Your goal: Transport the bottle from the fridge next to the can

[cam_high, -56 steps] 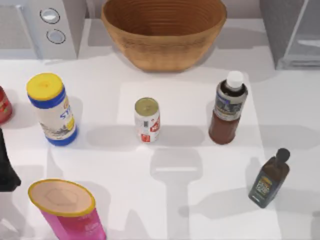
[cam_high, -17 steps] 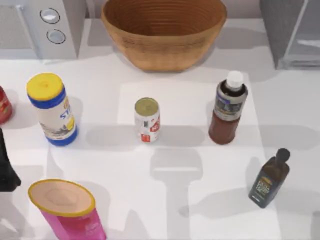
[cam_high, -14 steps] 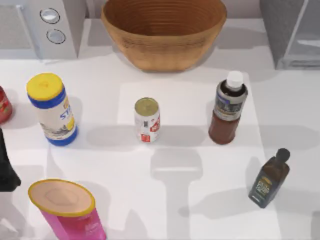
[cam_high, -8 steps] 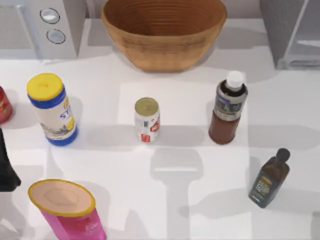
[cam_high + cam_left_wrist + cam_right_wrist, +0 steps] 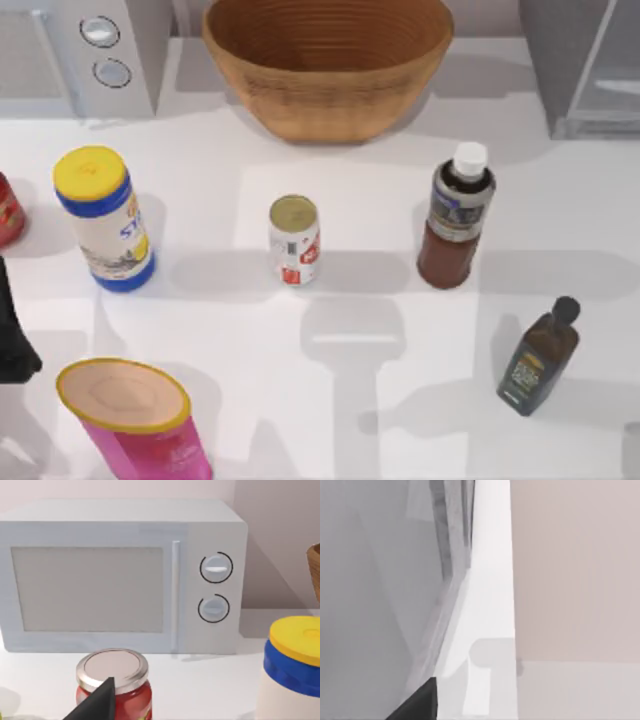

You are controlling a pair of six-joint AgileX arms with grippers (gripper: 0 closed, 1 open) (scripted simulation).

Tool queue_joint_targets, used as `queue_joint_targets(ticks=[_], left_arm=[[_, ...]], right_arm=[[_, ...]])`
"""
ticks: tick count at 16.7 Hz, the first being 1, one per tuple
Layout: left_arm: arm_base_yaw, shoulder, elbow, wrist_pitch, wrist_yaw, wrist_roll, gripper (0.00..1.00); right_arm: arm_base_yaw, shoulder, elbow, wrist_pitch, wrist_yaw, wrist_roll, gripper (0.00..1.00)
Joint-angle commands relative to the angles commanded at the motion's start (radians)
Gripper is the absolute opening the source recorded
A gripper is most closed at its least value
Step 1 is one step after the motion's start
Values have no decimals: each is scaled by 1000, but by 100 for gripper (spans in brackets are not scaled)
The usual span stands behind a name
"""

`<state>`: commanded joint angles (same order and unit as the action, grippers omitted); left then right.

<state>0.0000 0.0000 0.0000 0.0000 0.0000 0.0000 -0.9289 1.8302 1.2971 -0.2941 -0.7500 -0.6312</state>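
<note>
The bottle [image 5: 456, 230], with a white cap, a reddish-brown body and a grey-blue label, stands upright on the table, right of centre. The can [image 5: 294, 240], white with red marks and a gold top, stands to its left with a wide gap between them. The fridge [image 5: 580, 65] is at the back right corner, and its grey wall [image 5: 375, 605] is close in the right wrist view. A dark edge of my right gripper [image 5: 417, 705] shows there. My left arm [image 5: 12, 345] sits at the table's left edge, and a dark edge of its gripper [image 5: 92, 705] shows in front of a red jar.
A wicker basket [image 5: 328, 65] stands at the back centre and a grey microwave [image 5: 80, 50] with two knobs at the back left. A yellow-lidded canister [image 5: 105, 215], a red jar [image 5: 6, 210] and a pink tube [image 5: 135, 420] stand on the left. A dark olive bottle [image 5: 538, 358] stands front right.
No object has moved. Only the shadows on the right side of the table have shifted a little.
</note>
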Motion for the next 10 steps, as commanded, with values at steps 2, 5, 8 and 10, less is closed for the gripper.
queue_joint_targets(ticks=[2, 5, 8, 10], left_arm=[[0, 0, 0, 0, 0, 0, 100], [0, 0, 0, 0, 0, 0, 100], [0, 0, 0, 0, 0, 0, 100], [0, 0, 0, 0, 0, 0, 100]], right_arm=[[0, 0, 0, 0, 0, 0, 100], [0, -10, -11, 9, 10, 8, 100], [95, -30, -39, 52, 92, 81, 100], [210, -51, -72, 94, 179, 157, 100]])
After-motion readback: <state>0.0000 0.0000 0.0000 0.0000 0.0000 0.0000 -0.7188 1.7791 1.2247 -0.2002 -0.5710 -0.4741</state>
